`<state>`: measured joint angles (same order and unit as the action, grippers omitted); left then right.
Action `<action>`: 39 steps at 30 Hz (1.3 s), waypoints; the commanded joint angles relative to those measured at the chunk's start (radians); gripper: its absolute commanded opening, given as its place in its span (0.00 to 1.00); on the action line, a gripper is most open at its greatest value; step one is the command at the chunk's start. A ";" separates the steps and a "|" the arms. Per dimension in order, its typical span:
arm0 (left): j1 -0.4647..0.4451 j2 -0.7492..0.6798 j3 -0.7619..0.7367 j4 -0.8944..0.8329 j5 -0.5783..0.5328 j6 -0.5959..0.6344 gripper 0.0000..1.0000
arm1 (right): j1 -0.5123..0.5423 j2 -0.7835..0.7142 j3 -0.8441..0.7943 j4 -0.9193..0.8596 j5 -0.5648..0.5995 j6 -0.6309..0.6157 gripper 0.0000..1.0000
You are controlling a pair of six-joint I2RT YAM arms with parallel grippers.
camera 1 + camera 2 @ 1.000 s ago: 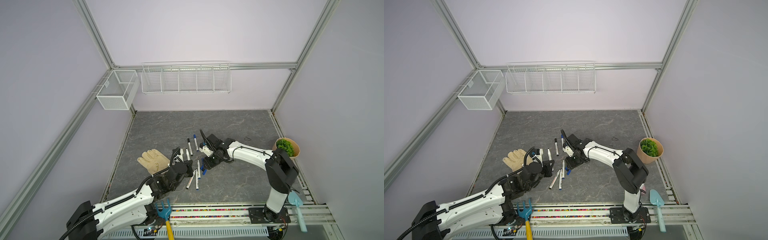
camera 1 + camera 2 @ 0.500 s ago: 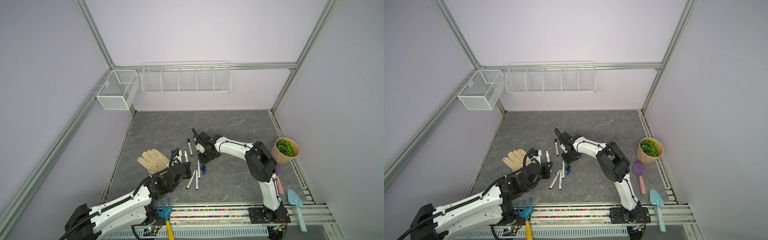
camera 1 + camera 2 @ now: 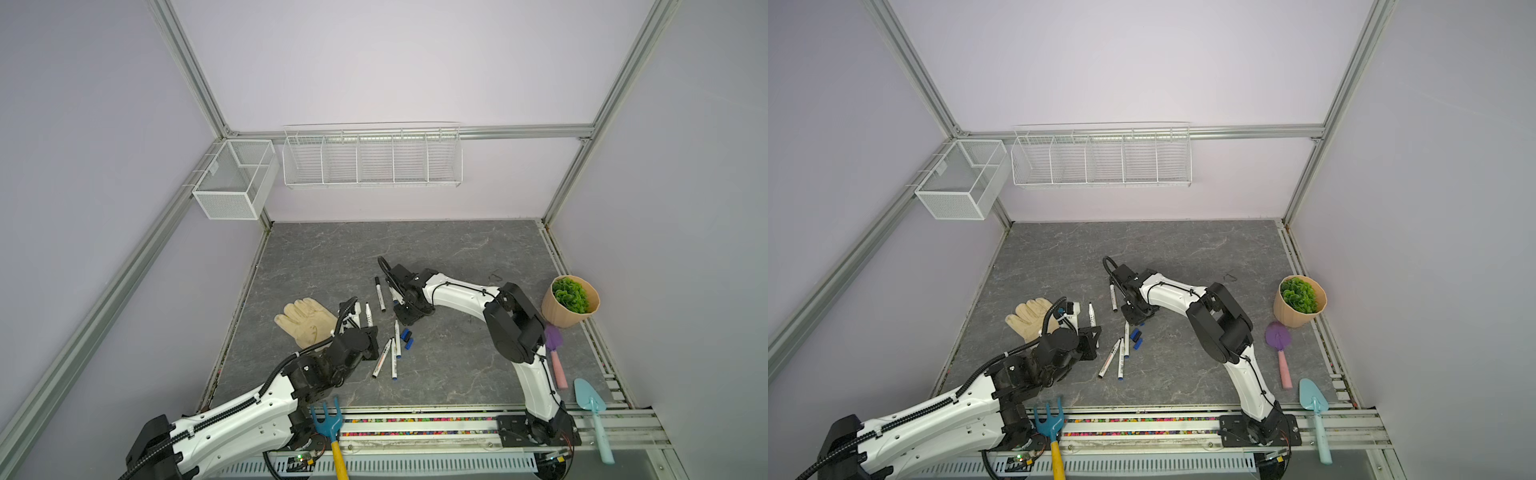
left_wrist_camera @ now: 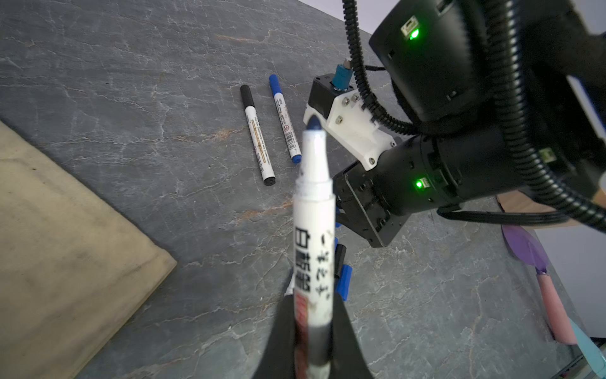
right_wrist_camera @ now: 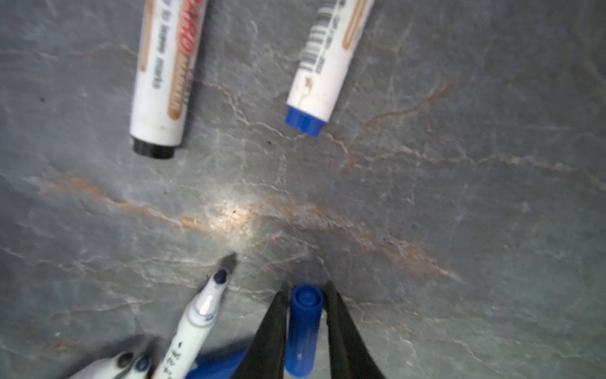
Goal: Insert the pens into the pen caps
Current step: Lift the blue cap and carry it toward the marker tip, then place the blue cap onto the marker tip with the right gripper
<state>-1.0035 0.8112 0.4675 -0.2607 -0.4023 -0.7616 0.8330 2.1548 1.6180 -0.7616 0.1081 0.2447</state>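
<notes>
As right end effector (image 5: pixel 306 288) closed, it pinched a blue pen cap (image 5: pixel 303 331).
With left end effector (image 4: pixel 311 303) pinching an uncapped pen (image 4: pixel 313 203), capping looks next.

One uncapped pen (image 4: pixel 313 229), white-barrelled with black print and a dark blue tip, is clamped in the left gripper (image 4: pixel 311 300), and a blue cap (image 5: pixel 303 328) is pinched in the right gripper (image 5: pixel 307 285), closed end outward. A black-capped pen (image 3: pixel 379 294) and a blue-capped pen (image 4: pixel 284 118) lie flat side by side, while three uncapped pens (image 3: pixel 394 361) lie fanned nearer the front with two blue caps (image 3: pixel 406 333) and a black cap (image 4: pixel 339 254) just beside them
</notes>
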 commanded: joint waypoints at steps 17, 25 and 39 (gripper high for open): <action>-0.010 0.183 0.085 0.237 0.273 0.216 0.00 | -0.244 -0.714 -0.561 0.702 -0.592 0.256 0.09; -0.018 0.280 0.138 0.311 0.350 0.260 0.00 | -0.238 -0.760 -0.575 0.806 -0.680 0.325 0.09; -0.023 0.303 0.158 0.345 0.332 0.265 0.00 | -0.209 -0.728 -0.550 0.670 -0.676 0.226 0.09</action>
<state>-1.0222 1.1069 0.5919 0.0555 -0.0700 -0.5167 0.6197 1.4158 1.0550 -0.0620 -0.5549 0.4999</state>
